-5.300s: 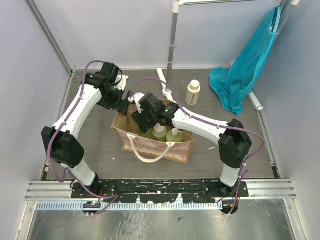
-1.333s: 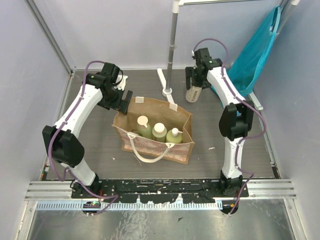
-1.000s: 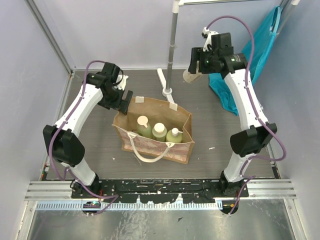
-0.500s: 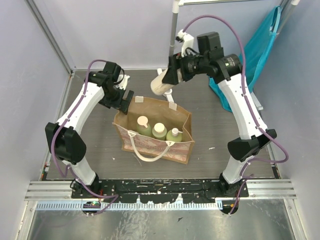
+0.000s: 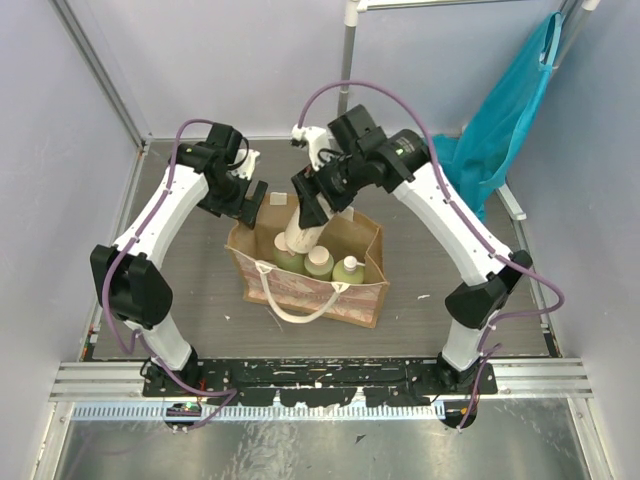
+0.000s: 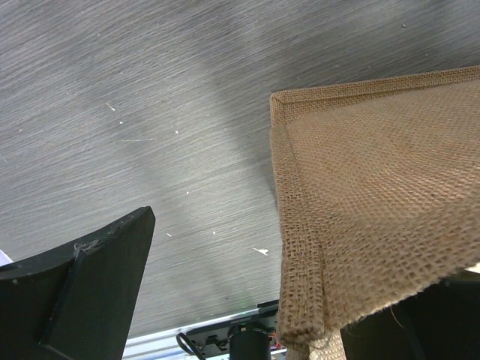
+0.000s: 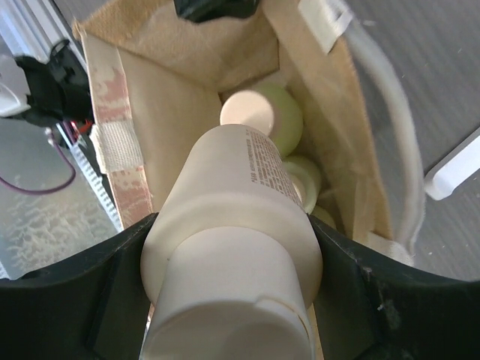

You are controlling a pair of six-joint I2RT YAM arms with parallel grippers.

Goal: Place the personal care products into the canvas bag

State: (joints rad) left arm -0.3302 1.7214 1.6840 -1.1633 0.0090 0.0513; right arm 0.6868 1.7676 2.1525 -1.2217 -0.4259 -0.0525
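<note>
- Right wrist view: right fingers (image 7: 84,300) clamp the bottle (image 7: 240,217) at its shoulder; probably light, stiff, slippery.
- Left fingers (image 6: 82,292) spread, empty, beside soft canvas bag (image 6: 375,187).

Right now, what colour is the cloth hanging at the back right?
Teal blue cloth; the top view shows it best.

- The left arm reaches forward from its base with the elbow raised and the wrist bent inward. The left gripper (image 5: 250,200) points down, its jaws spread wide.
- The right arm arches high and across toward the left, forearm angled down. The right gripper (image 5: 305,203) tilts downward, jaws clamped on the sides of a bottle (image 5: 297,236).
</note>
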